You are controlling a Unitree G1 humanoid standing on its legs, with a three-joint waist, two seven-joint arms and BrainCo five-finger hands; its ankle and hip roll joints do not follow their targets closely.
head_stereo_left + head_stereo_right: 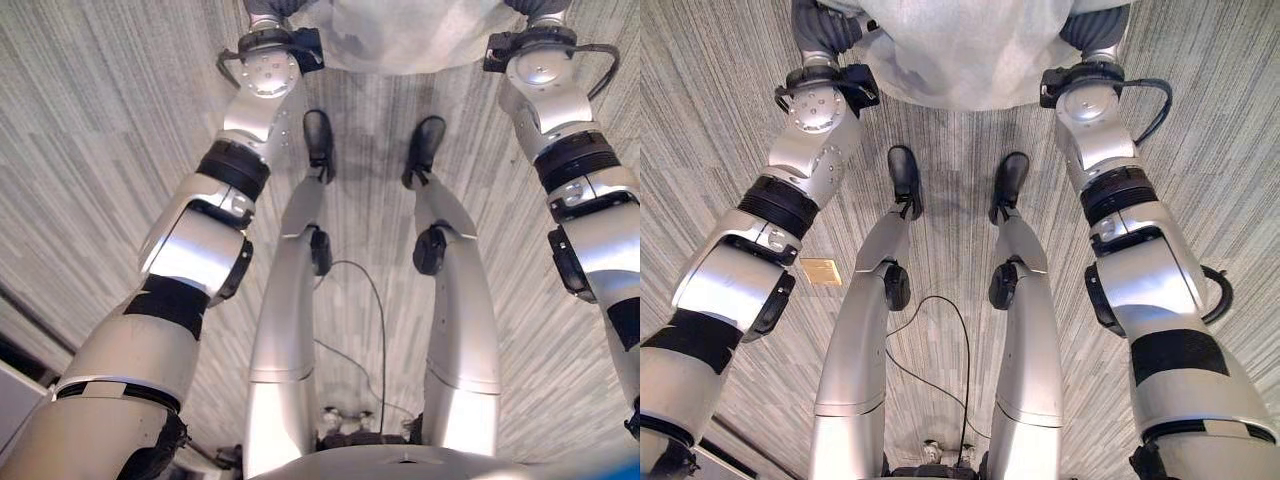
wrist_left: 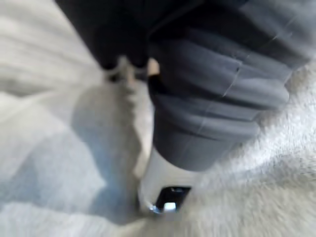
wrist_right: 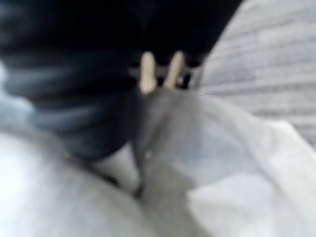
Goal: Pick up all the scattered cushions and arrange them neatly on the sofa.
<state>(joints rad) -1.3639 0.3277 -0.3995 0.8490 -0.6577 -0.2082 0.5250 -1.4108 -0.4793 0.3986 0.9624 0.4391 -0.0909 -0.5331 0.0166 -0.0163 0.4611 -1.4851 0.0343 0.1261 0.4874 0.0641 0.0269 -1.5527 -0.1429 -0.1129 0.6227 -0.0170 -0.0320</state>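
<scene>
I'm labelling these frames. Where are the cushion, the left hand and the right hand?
cushion (image 1: 970, 55), right eye view, middle of its pale fabric.
left hand (image 2: 217, 84), left wrist view, dark ribbed cover.
right hand (image 3: 64, 94), right wrist view, dark ribbed cover.

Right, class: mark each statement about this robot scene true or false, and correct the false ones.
1. A pale grey cushion is held between the two arms at the far edge of the head views. True.
2. The floor under the robot is bare wood planks. False: it is grey striped carpet.
3. The left hand presses against fluffy pale fabric in its wrist view. True.
4. The cushion lies flat on a sofa. False: it is over the floor, with both arms reaching to it.
5. The right hand rests against pale cushion fabric. True.
</scene>
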